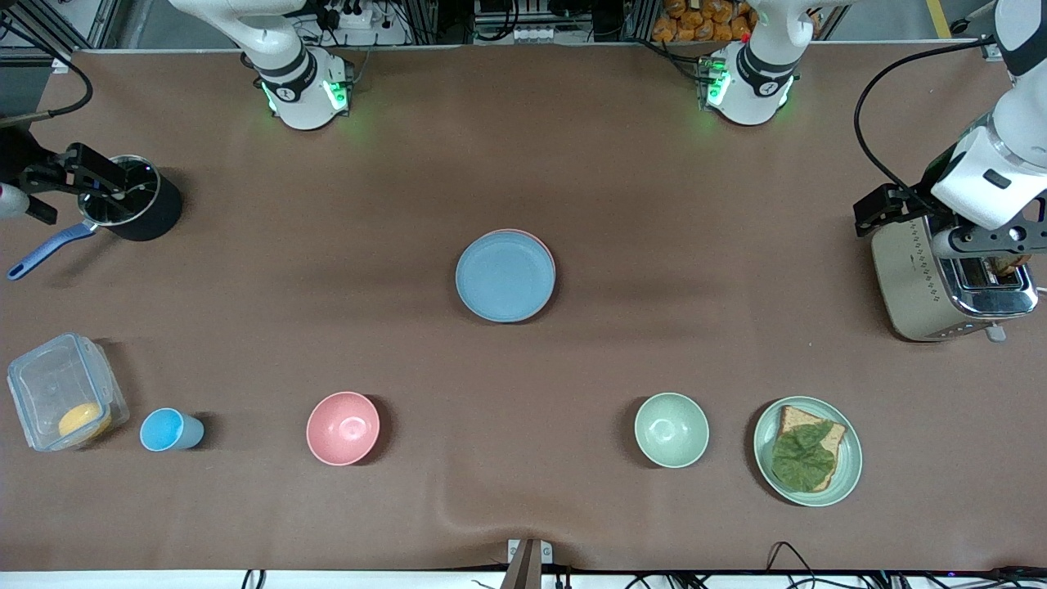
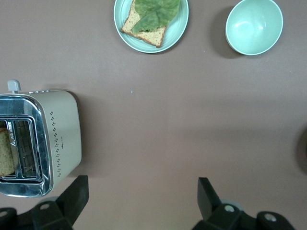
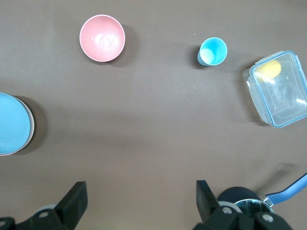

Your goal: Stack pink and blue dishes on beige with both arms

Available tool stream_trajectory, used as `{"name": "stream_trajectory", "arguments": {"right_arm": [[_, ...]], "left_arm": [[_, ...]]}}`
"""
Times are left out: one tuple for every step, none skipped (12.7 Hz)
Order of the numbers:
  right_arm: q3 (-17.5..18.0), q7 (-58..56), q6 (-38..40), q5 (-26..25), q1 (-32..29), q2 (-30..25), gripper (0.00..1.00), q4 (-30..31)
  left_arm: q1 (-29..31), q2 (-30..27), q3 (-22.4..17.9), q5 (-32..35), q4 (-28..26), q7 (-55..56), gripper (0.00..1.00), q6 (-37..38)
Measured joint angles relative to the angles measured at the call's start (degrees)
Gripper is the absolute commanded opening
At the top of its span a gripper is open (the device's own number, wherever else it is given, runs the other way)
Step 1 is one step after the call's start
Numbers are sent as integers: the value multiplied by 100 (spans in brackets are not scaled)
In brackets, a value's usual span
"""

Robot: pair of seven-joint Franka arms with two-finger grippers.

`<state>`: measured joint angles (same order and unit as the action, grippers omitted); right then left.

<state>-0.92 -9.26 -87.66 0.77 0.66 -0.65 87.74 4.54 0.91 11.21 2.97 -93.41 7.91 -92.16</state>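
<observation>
1. The blue plate is seen at mid-table atop a pink plate; a beige one cannot be made out.
2. The left gripper is held wide open, empty, over the toaster.
3. The right gripper is held wide open, empty, over the pot.

text: none legible | toaster: dot pattern only (no brand readable) | plates: unmarked
</observation>
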Motion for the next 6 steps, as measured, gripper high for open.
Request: {"name": "stream_trajectory", "arguments": {"right_arm": [[-2,4,1,-5,0,20,100,-5],[-3,11,12,-9,0,35,100,-9],[-5,22,42,-11,0,42,100,-11],[-8,37,66,-14,0,45,100,-12],[-12,51,79,-17,0,46,100,-13],[-21,63,86,-22,-1,46,100,-14]], "left_arm": [[0,-2,0,0,7,0,100,-1],[1,-8,0,0,35,0,100,-4],[2,-16,0,0,89,0,100,-7],[4,-28,0,0,153,0,100,-7],[8,-43,0,0,192,0,100,3],[12,-58,0,0,203,0,100,14]]}}
